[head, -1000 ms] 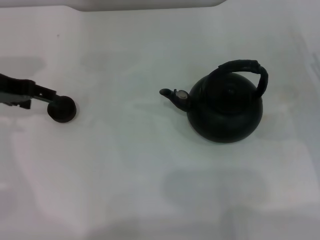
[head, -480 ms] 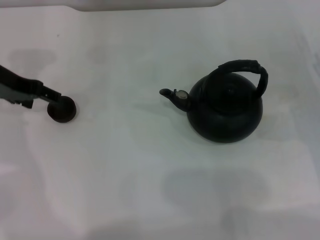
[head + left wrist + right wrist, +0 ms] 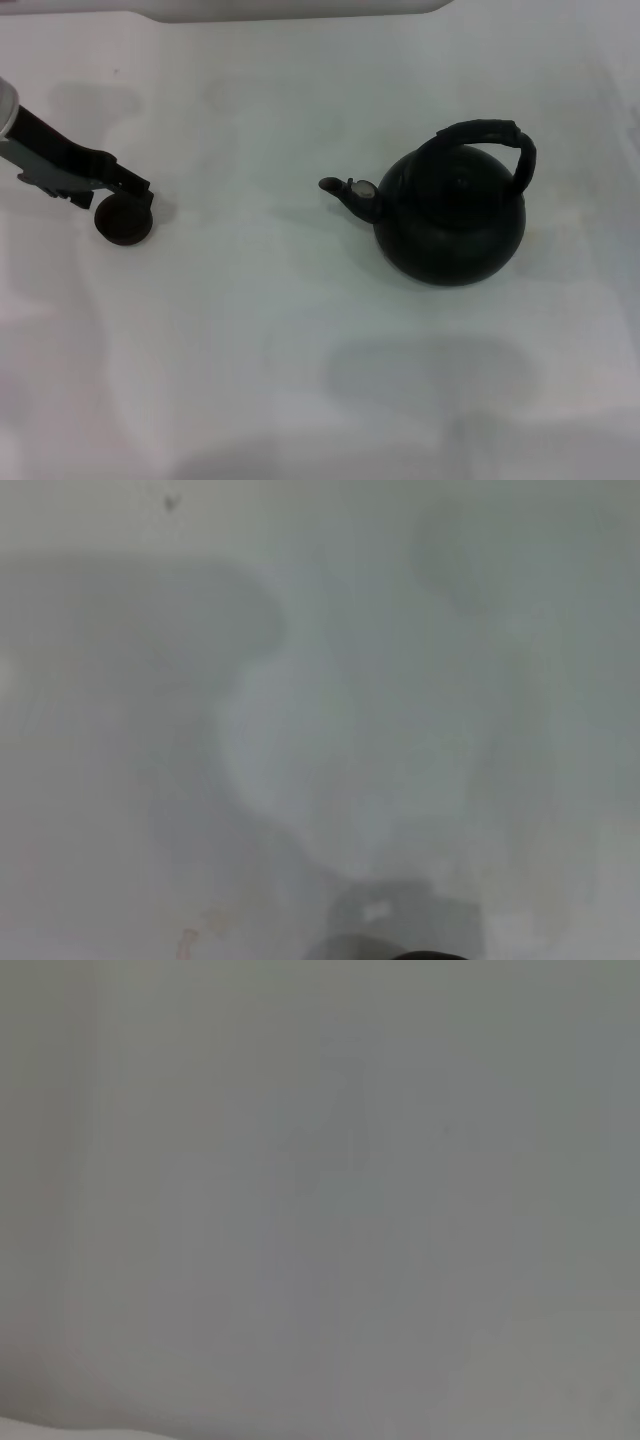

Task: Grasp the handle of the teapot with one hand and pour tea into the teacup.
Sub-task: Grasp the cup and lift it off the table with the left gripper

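The teapot [image 3: 450, 220] stands upright right of centre on the white counter [image 3: 250, 350], handle [image 3: 490, 135] untouched, spout towards the teacup [image 3: 123, 222] (contents indiscernible) far left. The left end effector [image 3: 130, 192] overlaps the cup's rim; it is wide open.

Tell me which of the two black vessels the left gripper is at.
The teacup, the tiny handleless bowl; the left gripper overlaps its far rim. The teapot stands well apart, untouched.

Teacup [image 3: 124, 222] left of teapot [image 3: 450, 215]

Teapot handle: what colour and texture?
Black, with a wrapped, ribbed look; the handle shows best in the head view.
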{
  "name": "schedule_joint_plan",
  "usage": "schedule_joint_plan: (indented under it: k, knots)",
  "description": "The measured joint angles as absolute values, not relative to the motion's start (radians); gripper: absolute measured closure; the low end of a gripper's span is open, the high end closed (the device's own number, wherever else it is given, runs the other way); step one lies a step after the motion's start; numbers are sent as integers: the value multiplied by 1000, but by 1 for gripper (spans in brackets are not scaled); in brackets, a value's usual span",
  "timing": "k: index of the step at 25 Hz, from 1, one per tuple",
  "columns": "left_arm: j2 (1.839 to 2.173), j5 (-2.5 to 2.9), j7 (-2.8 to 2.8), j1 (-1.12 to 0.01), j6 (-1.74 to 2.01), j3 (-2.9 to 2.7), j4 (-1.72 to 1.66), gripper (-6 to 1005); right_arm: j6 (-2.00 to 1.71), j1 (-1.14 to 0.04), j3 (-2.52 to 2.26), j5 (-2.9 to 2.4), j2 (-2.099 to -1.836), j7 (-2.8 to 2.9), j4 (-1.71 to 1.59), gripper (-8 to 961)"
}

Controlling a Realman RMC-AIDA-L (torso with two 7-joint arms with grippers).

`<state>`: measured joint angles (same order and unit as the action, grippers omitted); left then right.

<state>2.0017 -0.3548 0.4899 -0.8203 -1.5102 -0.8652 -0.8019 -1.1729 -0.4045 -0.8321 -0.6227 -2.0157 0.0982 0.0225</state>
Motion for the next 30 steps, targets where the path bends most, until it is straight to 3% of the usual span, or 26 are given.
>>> schedule_joint_plan:
  k: [30]
  knots:
    - [2007, -295, 501, -865, -1459, -867, -697, 124, -1180, -396, -831, -623, -2016, 104, 23, 139]
